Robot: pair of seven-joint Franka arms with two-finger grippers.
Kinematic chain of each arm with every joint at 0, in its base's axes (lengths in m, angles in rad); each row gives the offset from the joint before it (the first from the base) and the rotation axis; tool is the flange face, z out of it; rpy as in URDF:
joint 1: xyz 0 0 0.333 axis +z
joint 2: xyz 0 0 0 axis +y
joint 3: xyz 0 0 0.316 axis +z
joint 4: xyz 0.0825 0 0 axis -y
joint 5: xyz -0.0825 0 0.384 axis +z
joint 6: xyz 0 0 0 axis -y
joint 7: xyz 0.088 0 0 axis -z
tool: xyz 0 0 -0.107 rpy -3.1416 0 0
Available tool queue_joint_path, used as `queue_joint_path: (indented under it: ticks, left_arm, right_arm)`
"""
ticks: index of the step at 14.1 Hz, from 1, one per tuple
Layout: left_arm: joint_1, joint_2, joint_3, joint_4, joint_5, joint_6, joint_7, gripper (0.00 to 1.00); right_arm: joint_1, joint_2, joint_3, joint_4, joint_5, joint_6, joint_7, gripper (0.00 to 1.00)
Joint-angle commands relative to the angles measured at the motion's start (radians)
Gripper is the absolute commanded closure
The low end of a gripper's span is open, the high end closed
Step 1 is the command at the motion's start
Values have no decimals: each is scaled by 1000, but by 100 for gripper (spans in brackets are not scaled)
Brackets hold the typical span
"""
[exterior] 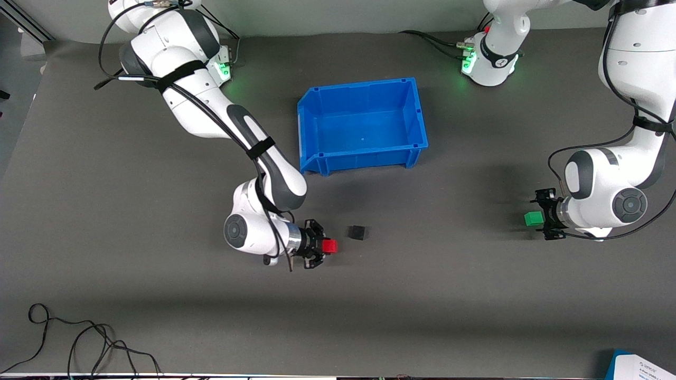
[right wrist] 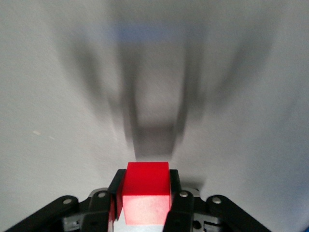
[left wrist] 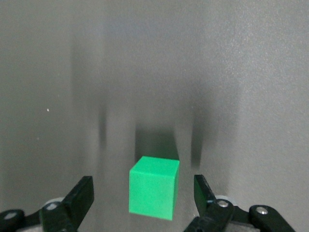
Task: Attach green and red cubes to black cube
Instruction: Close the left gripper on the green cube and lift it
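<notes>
The black cube (exterior: 357, 232) rests on the grey table, nearer the front camera than the blue bin. Beside it, toward the right arm's end, my right gripper (exterior: 323, 246) is shut on the red cube (exterior: 329, 246). In the right wrist view the red cube (right wrist: 145, 191) sits clamped between both fingers of the right gripper (right wrist: 145, 193). At the left arm's end of the table, my left gripper (exterior: 541, 220) is open around the green cube (exterior: 534, 218). In the left wrist view the green cube (left wrist: 153, 187) lies on the table between the fingers of the left gripper (left wrist: 143, 191), with a gap on each side.
An empty blue bin (exterior: 311, 111) stands mid-table, closer to the robot bases. Loose black cables (exterior: 79, 343) lie near the front edge at the right arm's end. A white sheet on a blue thing (exterior: 641, 367) shows at the front corner by the left arm's end.
</notes>
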Motion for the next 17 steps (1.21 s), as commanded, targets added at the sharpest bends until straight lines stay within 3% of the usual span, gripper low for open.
queue_joint_path:
  ticks: [1,9,13,15,17]
  left_arm:
    - [4,-9,5,-38,30,34,-7,8]
    - [-7,-3,5,-39,30,53,-7,20]
    - [-8,7,5,-39,30,56,-7,49]
    - [-8,7,5,-38,31,56,-6,79]
    - [-8,7,5,-36,37,54,-6,100]
  right_arm:
    - [38,15,-10,21,7,-4,30,91]
    - [34,9,-12,2,22,-33,30,90]
    - [35,15,-12,5,25,-30,59,90]
    - [35,16,-10,7,25,-30,65,90]
    - [35,23,-10,8,24,-27,63,90]
